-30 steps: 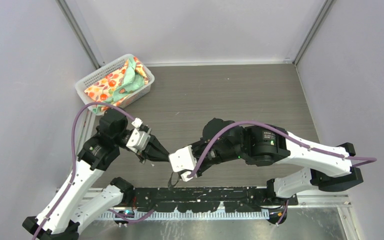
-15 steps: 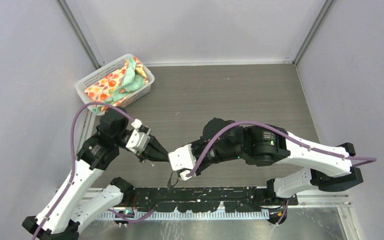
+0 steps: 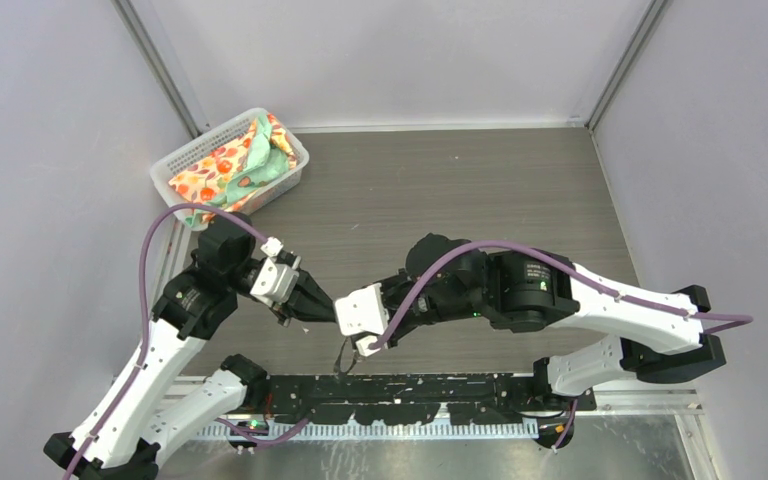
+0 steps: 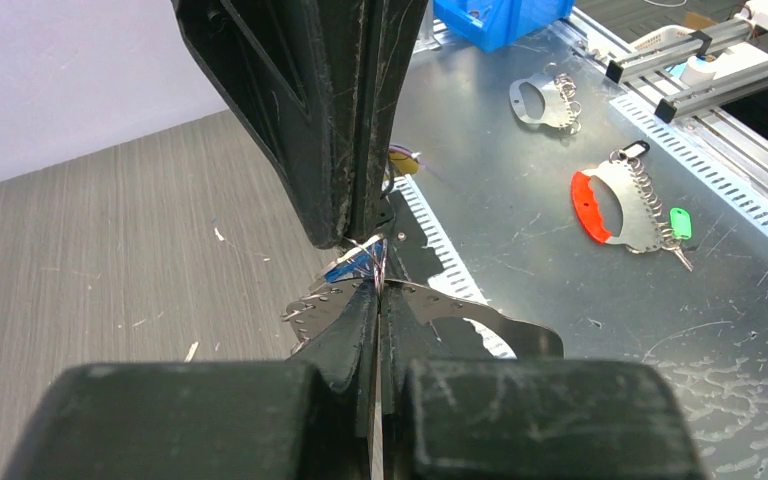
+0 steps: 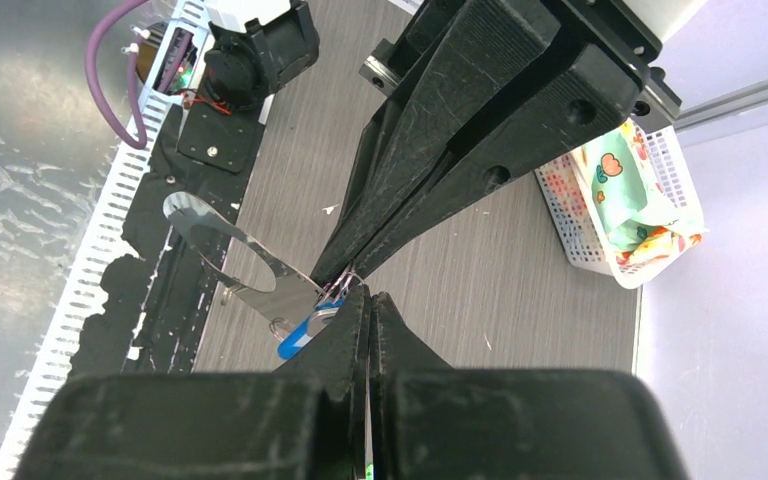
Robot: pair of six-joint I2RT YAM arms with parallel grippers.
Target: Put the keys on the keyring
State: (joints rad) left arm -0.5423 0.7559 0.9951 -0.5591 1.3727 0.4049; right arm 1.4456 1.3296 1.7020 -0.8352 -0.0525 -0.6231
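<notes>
Left end effector [image 4: 378,292]: fingers pressed together, tip to tip with the opposing fingers; it appears to pinch the edge of the keyring, whose flat grey metal shows on both sides of the pads.
Right end effector [image 5: 366,292]: fingers pressed together at the same meeting point. What lies between its pads is hidden, so its hold cannot be confirmed.
Worktop [image 3: 460,200]: both arms meet high over its near edge, by the black base rail.
Keyring [image 5: 192,214]: held aloft at the junction of the two tips, not resting on the worktop; its free end hangs out toward the rail.
Blue-tagged key [image 5: 298,338]: just below the junction, touching or nearly touching the keyring's edge. Whether it is already threaded cannot be told.
Small wire loop [image 4: 376,262]: thin and bright, directly between the opposing tips.
Green-tagged key: not identified at the junction.
Step in hand (judgement): passing the blue-tagged key's loop onto the keyring.
Recommended practice: keep the holding arm motionless. Feed with short, slow moves along the line of the keyring's edge. Avoid twisting, as the thin metal may flex or spring free. Release nothing until the loop visibly encircles the keyring. Both wrist views should confirm that before the arms separate.
</notes>
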